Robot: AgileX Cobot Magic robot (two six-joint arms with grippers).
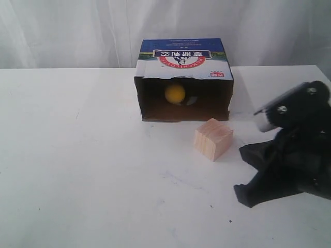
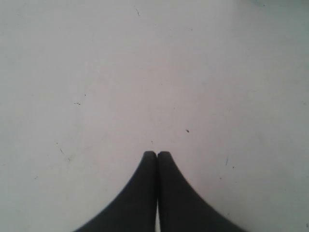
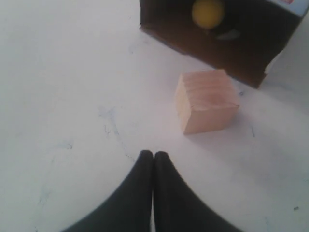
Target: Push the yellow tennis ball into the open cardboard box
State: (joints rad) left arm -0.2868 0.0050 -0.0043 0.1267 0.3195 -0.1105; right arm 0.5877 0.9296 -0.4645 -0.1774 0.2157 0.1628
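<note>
The yellow tennis ball (image 1: pixel 175 93) lies inside the open cardboard box (image 1: pixel 183 57), against its dark brown interior; the right wrist view shows the ball (image 3: pixel 207 13) within the box (image 3: pixel 241 48) too. My right gripper (image 1: pixel 242 195) is shut and empty over the white table at the right, short of the wooden cube and well clear of the box; its fingertips (image 3: pixel 153 154) press together. My left gripper (image 2: pixel 157 153) is shut over bare table and does not appear in the exterior view.
A pale wooden cube (image 1: pixel 213 138) stands on the table just in front of the box's right corner, between the box and my right gripper; the right wrist view shows the cube (image 3: pixel 205 99) as well. White table (image 1: pixel 77 155) all round; white curtain behind.
</note>
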